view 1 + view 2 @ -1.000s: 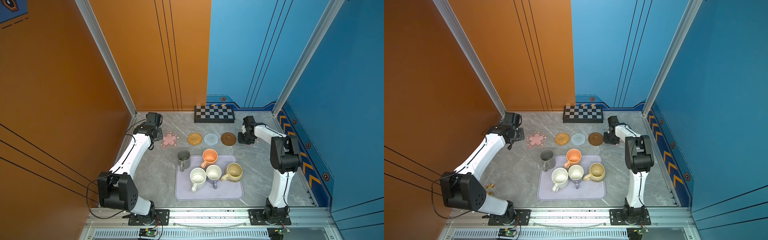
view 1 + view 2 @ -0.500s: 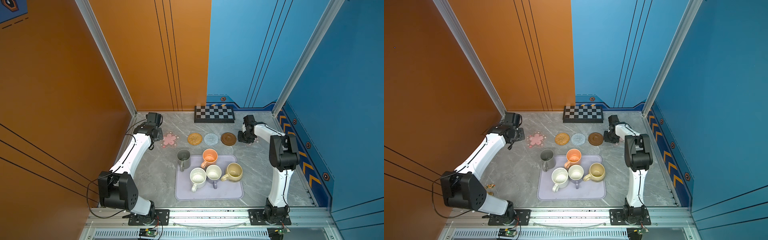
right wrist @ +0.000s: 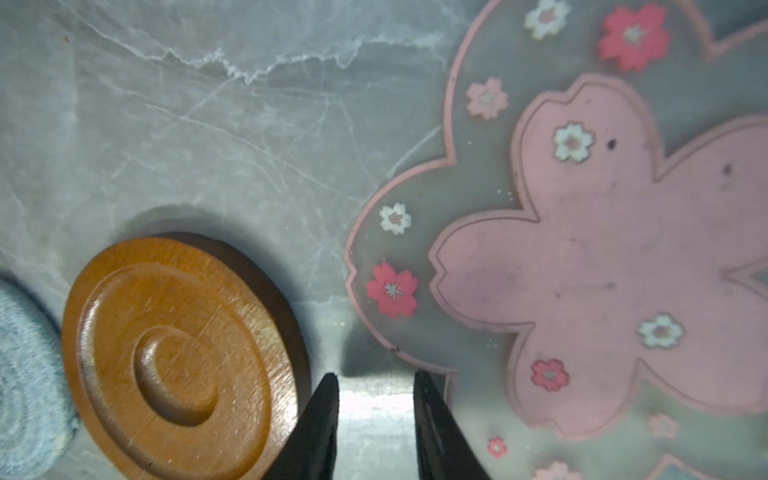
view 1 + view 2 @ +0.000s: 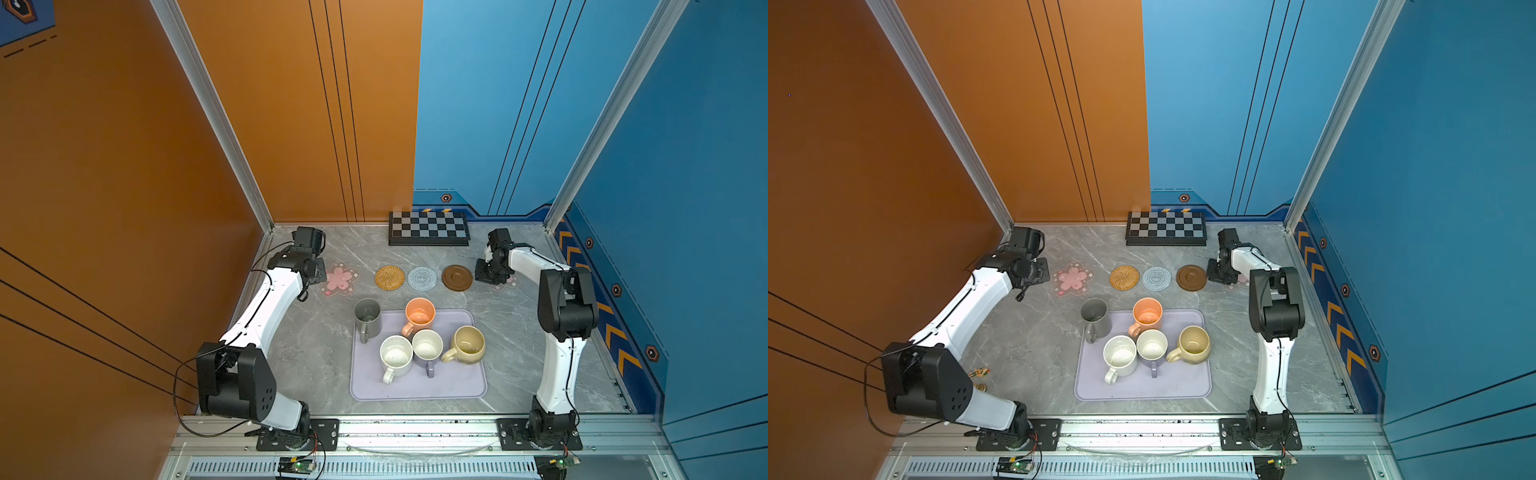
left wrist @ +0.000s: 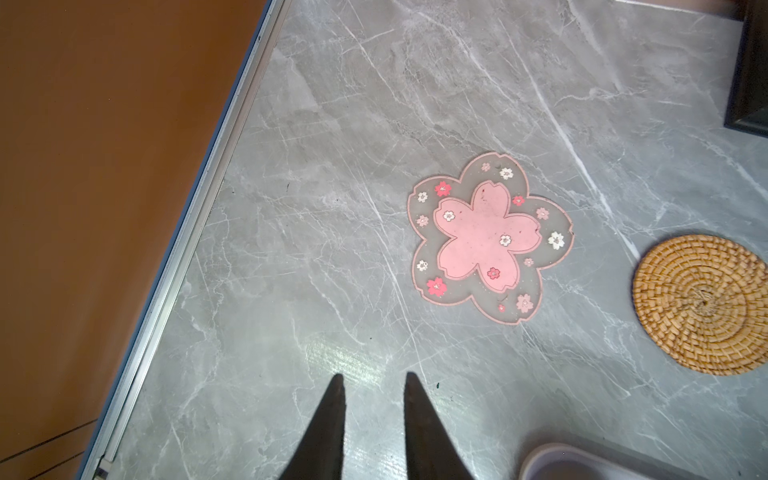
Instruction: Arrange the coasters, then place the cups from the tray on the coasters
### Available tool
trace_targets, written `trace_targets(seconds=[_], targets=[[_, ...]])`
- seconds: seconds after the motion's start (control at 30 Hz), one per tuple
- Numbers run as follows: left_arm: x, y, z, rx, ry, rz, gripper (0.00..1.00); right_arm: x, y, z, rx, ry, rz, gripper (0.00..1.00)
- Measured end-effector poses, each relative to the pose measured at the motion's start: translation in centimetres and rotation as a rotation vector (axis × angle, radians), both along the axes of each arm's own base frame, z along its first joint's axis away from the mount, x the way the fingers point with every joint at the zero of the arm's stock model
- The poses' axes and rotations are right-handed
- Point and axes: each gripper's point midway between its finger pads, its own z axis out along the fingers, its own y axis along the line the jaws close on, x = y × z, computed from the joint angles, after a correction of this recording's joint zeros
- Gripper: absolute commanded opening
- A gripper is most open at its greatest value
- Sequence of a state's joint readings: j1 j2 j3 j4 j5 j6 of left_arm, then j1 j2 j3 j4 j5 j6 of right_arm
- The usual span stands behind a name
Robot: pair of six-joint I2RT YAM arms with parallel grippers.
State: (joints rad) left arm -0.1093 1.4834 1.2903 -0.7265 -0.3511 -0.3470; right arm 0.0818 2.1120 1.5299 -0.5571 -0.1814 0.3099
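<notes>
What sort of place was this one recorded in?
Likely a robot test cell, not a home: the left arm and right arm are bolted to an aluminium rail, and orange wall panels and blue wall panels box in a marble-look tabletop.

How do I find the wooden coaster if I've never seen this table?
Find the checkerboard at the back and look just in front of its right end. The wooden coaster lies there, between the blue spiral one and a flower mat. It alone is dark brown with carved rings.
</notes>
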Motion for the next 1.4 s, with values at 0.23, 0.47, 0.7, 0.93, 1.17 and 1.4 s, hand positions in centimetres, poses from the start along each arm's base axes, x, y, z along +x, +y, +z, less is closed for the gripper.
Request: trace_targets(seconds=[0.23,0.47,0.7,0.93,1.17,1.4], targets=[[-0.1,0.0,0.1,-0.009,-0.007,0.008,0.29,-1.0,1.6,5.0,0.069,-0.076,0.017,0.39],[-1.0,-0.1,0.6,-0.026,-0.026,0.008,0.37,-3.0,1.6,16.1,0.047,-0.327,0.041,0.47],[-2.2,-1.2,0.4,-0.101,-0.035,-0.014,0.7,-6.7,0.4,18.8,0.001,-0.39,0.043,0.55],[-4.8,-3.3,-0.6,-0.27,-0.069,-0.059,0.76,-12.0,0.7,20.4,-0.004,-0.444,0.067,0.57],[-8.0,-4.8,-3.0,-0.408,-0.064,-0.067,0.65,-18.4,1.7,20.7,-0.016,-0.472,0.128,0.6],[-8.9,-4.7,-3.9,-0.5,-0.067,-0.021,0.55,-21.0,1.4,20.8,-0.012,-0.474,0.126,0.61]])
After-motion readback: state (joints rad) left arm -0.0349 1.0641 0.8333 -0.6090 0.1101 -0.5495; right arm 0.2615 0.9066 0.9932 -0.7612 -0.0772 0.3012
